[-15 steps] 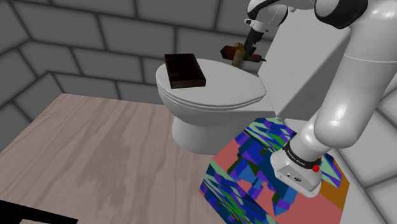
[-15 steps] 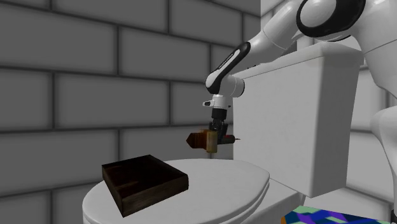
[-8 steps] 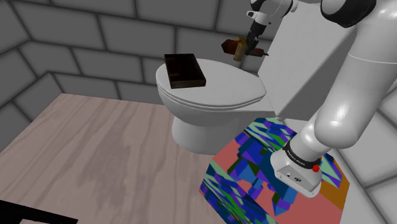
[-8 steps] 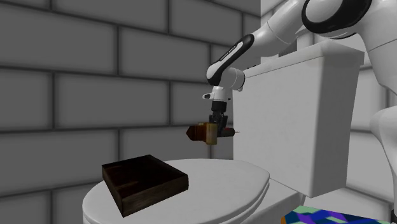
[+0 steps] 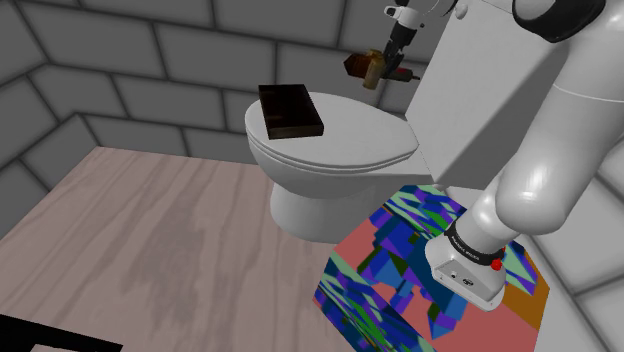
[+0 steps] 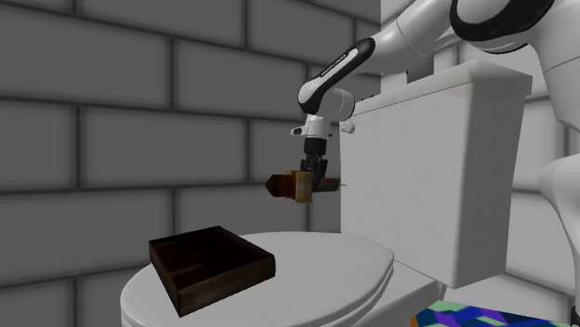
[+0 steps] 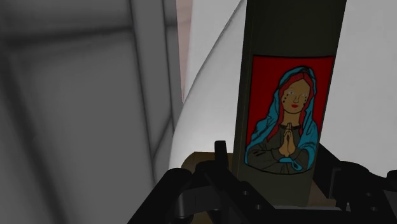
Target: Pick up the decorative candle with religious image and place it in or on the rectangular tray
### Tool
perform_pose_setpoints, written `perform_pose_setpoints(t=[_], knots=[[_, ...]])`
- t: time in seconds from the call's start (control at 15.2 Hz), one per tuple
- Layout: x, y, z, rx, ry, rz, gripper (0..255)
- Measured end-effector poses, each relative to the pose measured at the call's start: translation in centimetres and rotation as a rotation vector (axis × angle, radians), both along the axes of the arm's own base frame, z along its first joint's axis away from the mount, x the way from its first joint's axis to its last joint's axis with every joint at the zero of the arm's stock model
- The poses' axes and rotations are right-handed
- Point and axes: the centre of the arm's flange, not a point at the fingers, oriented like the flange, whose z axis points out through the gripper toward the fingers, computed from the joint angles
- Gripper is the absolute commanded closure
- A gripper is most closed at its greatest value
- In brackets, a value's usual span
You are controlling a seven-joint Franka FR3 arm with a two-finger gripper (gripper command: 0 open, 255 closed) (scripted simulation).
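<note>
The candle [image 6: 294, 185] went up higher.
The gripper [image 6: 317, 178] pinched it on its side, near the middle of the second exterior view, higher than a moment before, above the toilet lid [image 6: 316, 269] and apart from the tray [image 6: 212, 267].

A white toilet [image 5: 350, 140] with shut lid and tall tank [image 6: 437, 176] stands on a pale wood-grain floor [image 5: 150, 240] against grey brick walls [image 6: 121, 121].

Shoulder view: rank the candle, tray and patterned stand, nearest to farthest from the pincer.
1. Candle, clasped in the pincer.
2. Tray, on the toilet lid, below and to the left.
3. Patterned stand, at the lower right.
</note>
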Motion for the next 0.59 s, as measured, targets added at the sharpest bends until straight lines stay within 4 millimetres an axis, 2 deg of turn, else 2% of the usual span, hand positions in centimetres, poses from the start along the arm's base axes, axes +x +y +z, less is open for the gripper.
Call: perform_pose_setpoints(t=[0.4, 0.59], knots=[[3.4, 6.7, 0.4, 0.000, 0.001, 0.000, 255], [5.4, 10.5, 0.0, 0.000, 0.001, 0.001, 255]])
